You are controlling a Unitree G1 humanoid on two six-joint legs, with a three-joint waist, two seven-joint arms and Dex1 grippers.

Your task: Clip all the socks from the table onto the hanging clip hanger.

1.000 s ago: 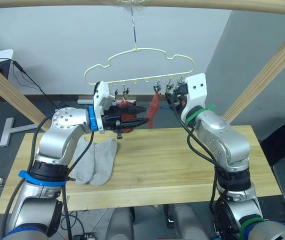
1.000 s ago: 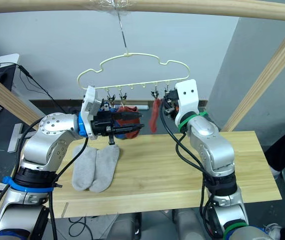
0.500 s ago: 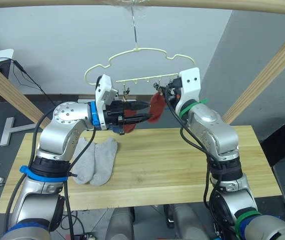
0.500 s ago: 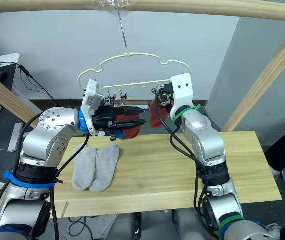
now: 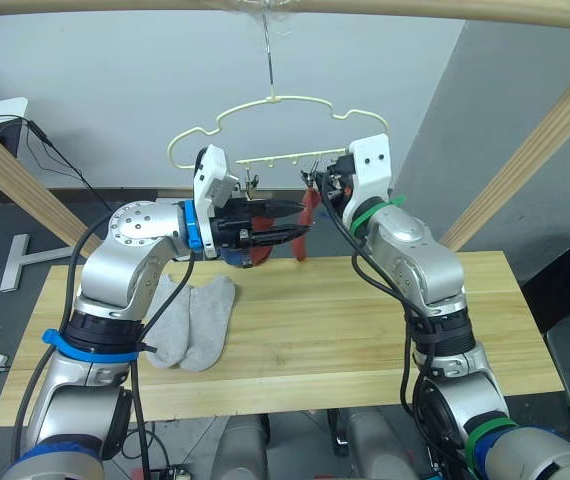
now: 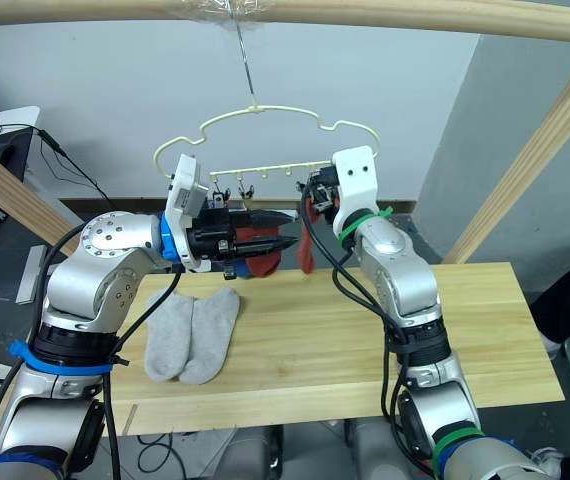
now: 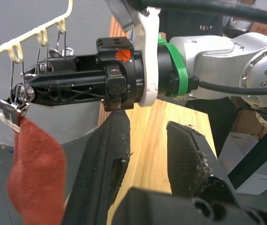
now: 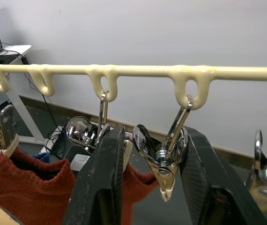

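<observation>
The pale yellow clip hanger (image 5: 275,100) hangs by its hook from the top pole. One rust red sock (image 5: 305,225) dangles from a clip (image 7: 9,112) just under my right gripper (image 5: 315,185). That gripper is open, its fingers (image 8: 100,178) on either side of a bare metal clip (image 8: 164,161) whose tips are together. My left gripper (image 5: 295,220) points toward the right one, open with nothing between its fingers (image 7: 105,159). A second red sock (image 5: 255,250) hangs behind it. Two light grey socks (image 5: 190,320) lie side by side on the table (image 5: 365,320), left of centre.
Round pale wooden poles frame the scene: one across the top (image 5: 415,12) and slanted ones at the left (image 5: 15,190) and right (image 5: 525,160). Further clips (image 8: 264,180) hang along the hanger's bar. The table's right half is bare wood.
My right gripper has shifted left along the hanger's bar. The red sock under it swung up bunched and now hangs straight. My left gripper rose slightly.
</observation>
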